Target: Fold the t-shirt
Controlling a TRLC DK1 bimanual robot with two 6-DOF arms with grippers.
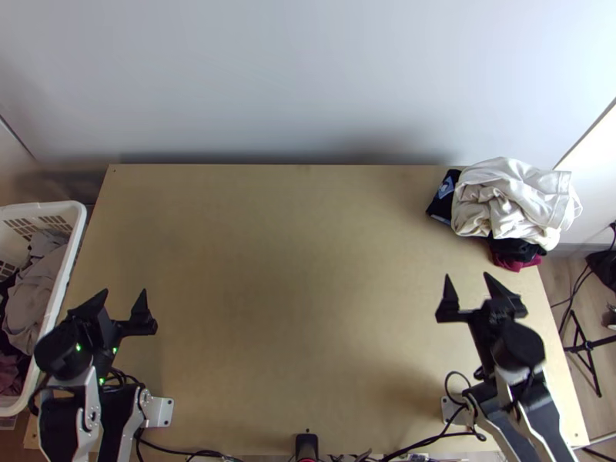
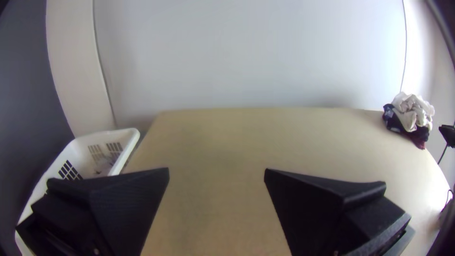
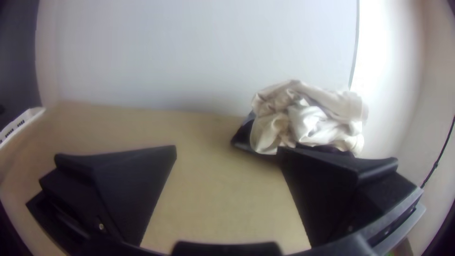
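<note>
Left gripper (image 1: 125,291) near bench (image 1: 308,269) left edge, right gripper (image 1: 467,275) near right edge, both wide open, empty; cream cloth (image 1: 512,202) bunched at far right corner.

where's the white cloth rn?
Top view: the white cloth lies bunched at the table's far right corner, on top of dark and maroon cloths.

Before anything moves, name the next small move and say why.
I'd probably ease the right tool toward the bunched white cloth at the table's far right corner: that tool stands open, nearer than the left tool, and the cloth tops darker clothes. I can't tell whether it's the t-shirt.
</note>
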